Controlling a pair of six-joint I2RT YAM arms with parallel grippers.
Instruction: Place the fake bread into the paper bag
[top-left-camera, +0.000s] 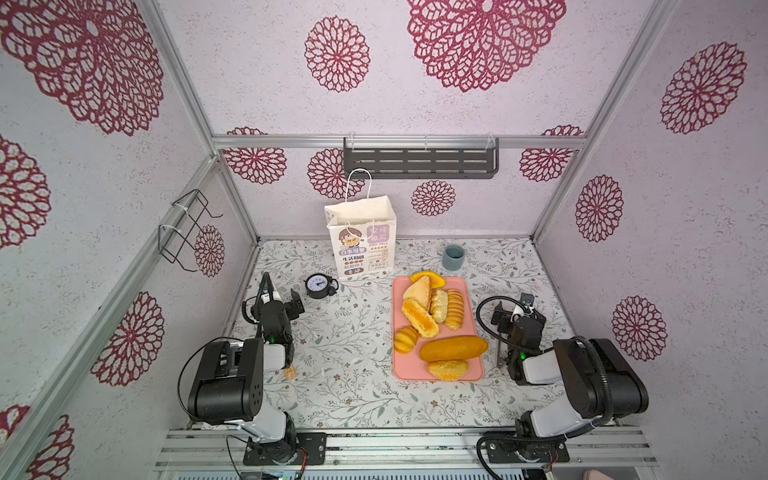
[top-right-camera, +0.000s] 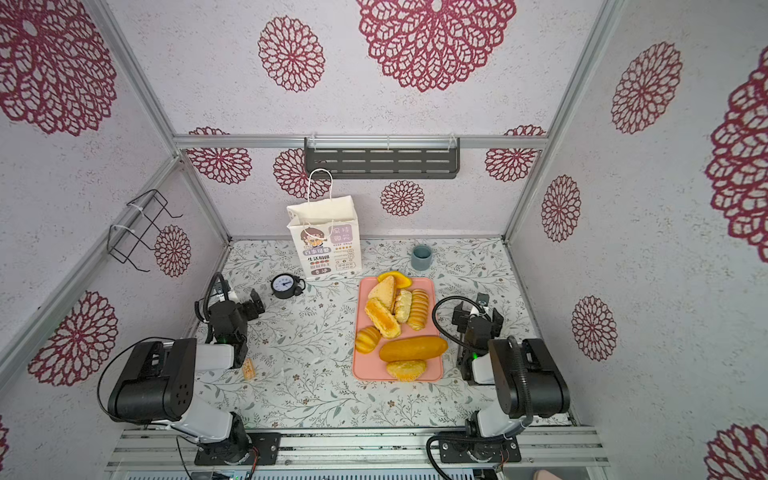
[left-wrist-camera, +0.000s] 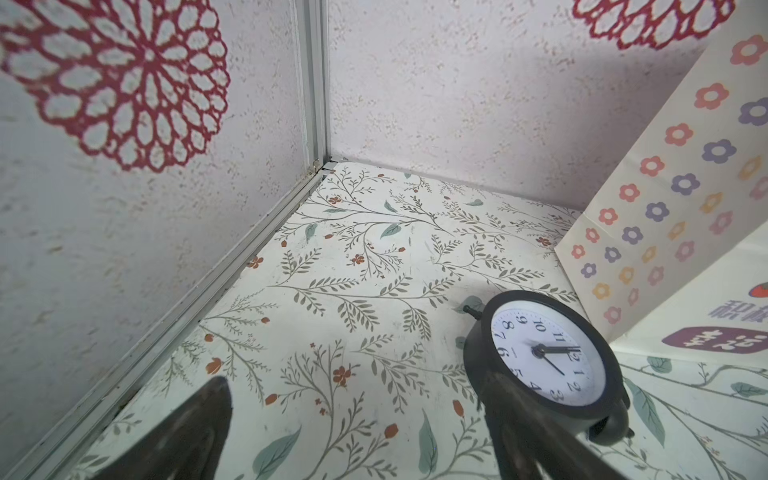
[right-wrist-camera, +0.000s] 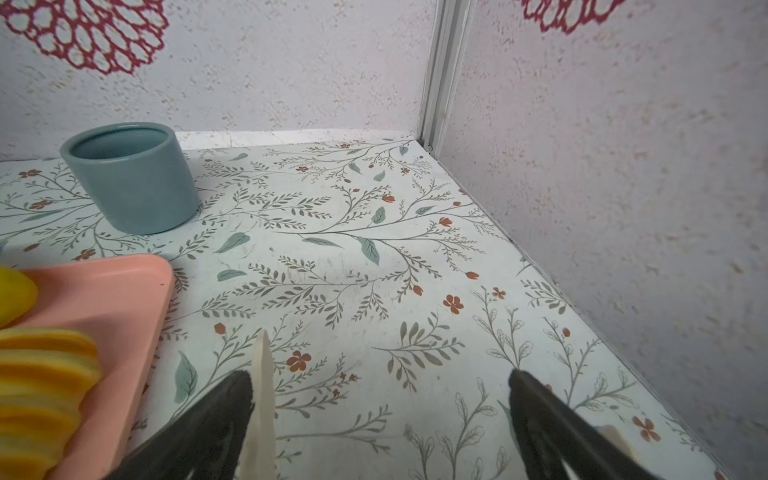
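Observation:
The fake bread lies piled on a pink tray (top-left-camera: 468, 287) right of centre in both top views: a long smooth loaf (top-left-camera: 454, 348) (top-right-camera: 413, 348), ridged buns (top-left-camera: 406, 339), a triangular piece (top-left-camera: 419, 291) and flat ovals. The white paper bag (top-left-camera: 361, 245) (top-right-camera: 326, 245) stands upright and open-topped at the back, left of the tray. My left gripper (top-left-camera: 281, 293) (left-wrist-camera: 357, 378) is open and empty near the left wall, next to the clock. Just right of the tray, my right gripper (top-left-camera: 517, 305) (right-wrist-camera: 380, 374) is also open and empty. A ridged bun (right-wrist-camera: 41, 374) shows at the tray's edge.
A black alarm clock (top-left-camera: 319, 286) (left-wrist-camera: 544, 353) sits between my left gripper and the bag. A blue-grey cup (top-left-camera: 453, 257) (right-wrist-camera: 133, 178) stands behind the tray. A small tan cracker piece (top-left-camera: 289, 372) lies by the left arm. The side walls are close to both grippers.

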